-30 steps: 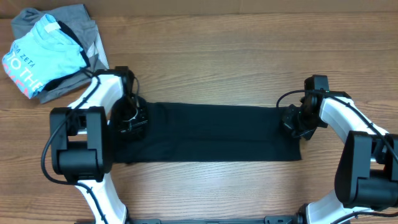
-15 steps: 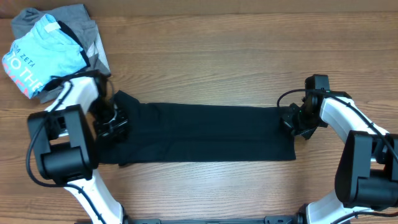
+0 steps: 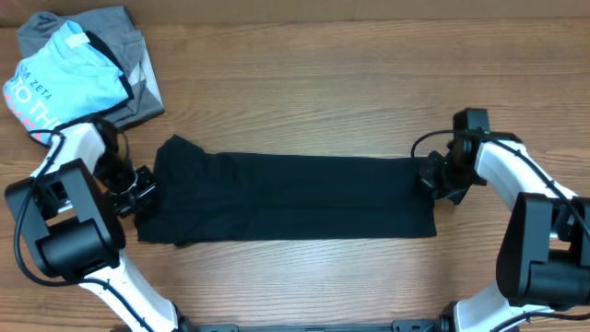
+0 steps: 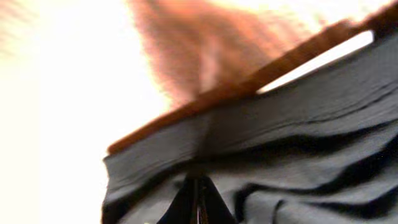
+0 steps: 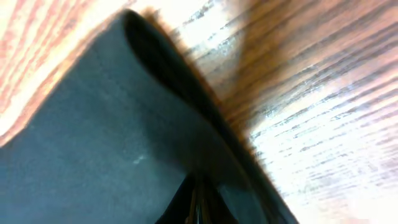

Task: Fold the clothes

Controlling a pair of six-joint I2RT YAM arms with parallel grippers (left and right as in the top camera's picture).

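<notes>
The clothes [image 3: 295,198], a black T-shirt, lie as a long flat strip across the middle of the wooden table [image 3: 323,74]. At the strip's left end my left gripper [image 3: 140,189] is shut on the fabric. The left wrist view shows its closed tips [image 4: 198,190] pinching rumpled black cloth [image 4: 298,143] near a hem, though the view is blurred. My right gripper [image 3: 430,178] is shut on the strip's right end. In the right wrist view its tips [image 5: 196,190] press into the dark fabric [image 5: 93,149] beside a folded edge.
A light blue printed shirt [image 3: 60,78] lies on a grey garment [image 3: 120,28] at the back left corner, close behind the left arm. Bare wood shows behind and in front of the strip.
My left gripper has moved left, drawing the shirt's left end with it and stretching the strip. The right end has slid slightly left; the right gripper has hardly moved.
</notes>
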